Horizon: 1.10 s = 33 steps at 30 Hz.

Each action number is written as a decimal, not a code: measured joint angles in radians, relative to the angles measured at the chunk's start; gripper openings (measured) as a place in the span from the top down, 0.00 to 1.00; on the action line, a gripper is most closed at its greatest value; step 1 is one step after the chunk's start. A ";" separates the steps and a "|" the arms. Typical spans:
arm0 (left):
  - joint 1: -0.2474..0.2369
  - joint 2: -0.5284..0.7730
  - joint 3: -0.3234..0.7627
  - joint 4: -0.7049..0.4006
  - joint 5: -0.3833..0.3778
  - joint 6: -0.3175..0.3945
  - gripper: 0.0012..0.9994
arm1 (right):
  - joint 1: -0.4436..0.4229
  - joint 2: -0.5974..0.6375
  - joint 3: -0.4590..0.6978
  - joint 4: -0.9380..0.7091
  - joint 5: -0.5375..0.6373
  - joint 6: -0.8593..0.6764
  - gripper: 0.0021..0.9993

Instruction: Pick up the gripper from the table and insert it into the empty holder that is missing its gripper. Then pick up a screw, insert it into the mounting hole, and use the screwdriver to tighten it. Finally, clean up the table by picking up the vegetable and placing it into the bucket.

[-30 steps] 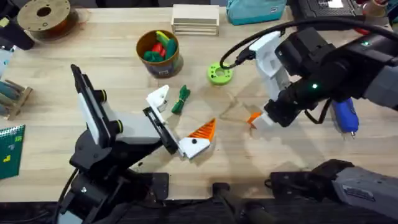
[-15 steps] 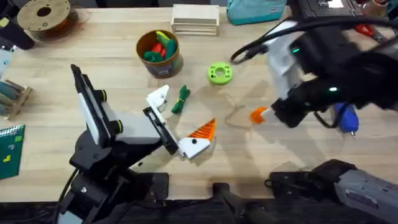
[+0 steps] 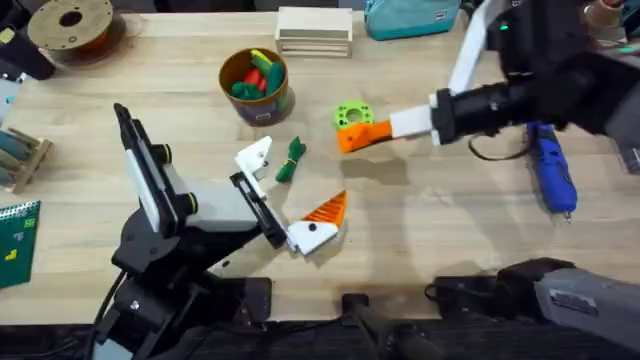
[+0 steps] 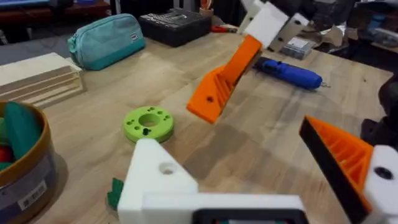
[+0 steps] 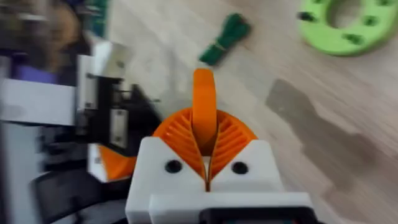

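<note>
My right gripper (image 3: 398, 125) is shut on the orange gripper piece (image 3: 360, 135), holding it in the air beside the green ring (image 3: 352, 117). In the right wrist view the orange gripper piece (image 5: 204, 102) sticks out between the ribbed pads. My left gripper (image 3: 300, 176) is open near the table's middle. One of its fingers is a bare white holder (image 4: 163, 179); the other carries an orange ribbed pad (image 4: 347, 155). The green vegetable (image 3: 292, 160) lies just outside the bare holder on the table. The blue screwdriver (image 3: 550, 175) lies at the right. The bucket (image 3: 262, 106) holds toy vegetables. I cannot make out a screw.
Stacked wood blocks (image 3: 314, 30) and a teal pouch (image 3: 410, 18) sit along the far edge. A spool (image 3: 72, 28) is at the far left, with a wooden rack (image 3: 22, 155) and a green card (image 3: 15, 240) on the left side.
The right arm lifted the orange gripper piece off the table at the right-middle. It swung the piece up and left to beside the green ring. The left arm stayed still.
</note>
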 joint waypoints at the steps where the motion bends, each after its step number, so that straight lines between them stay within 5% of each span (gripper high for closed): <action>1: 0.000 0.000 0.000 0.000 0.000 0.000 0.01 | 0.002 0.026 0.000 0.025 -0.052 0.021 0.98; 8: 0.000 0.000 0.000 0.000 0.000 0.000 0.01 | 0.044 0.193 0.000 0.245 -0.369 0.213 0.98; 13: 0.000 0.000 0.000 0.000 0.000 0.000 0.01 | 0.105 0.266 0.000 0.423 -0.488 0.372 0.98; 33: 0.000 0.000 0.000 0.000 0.000 0.000 0.01 | 0.180 0.365 0.000 0.592 -0.546 0.585 0.98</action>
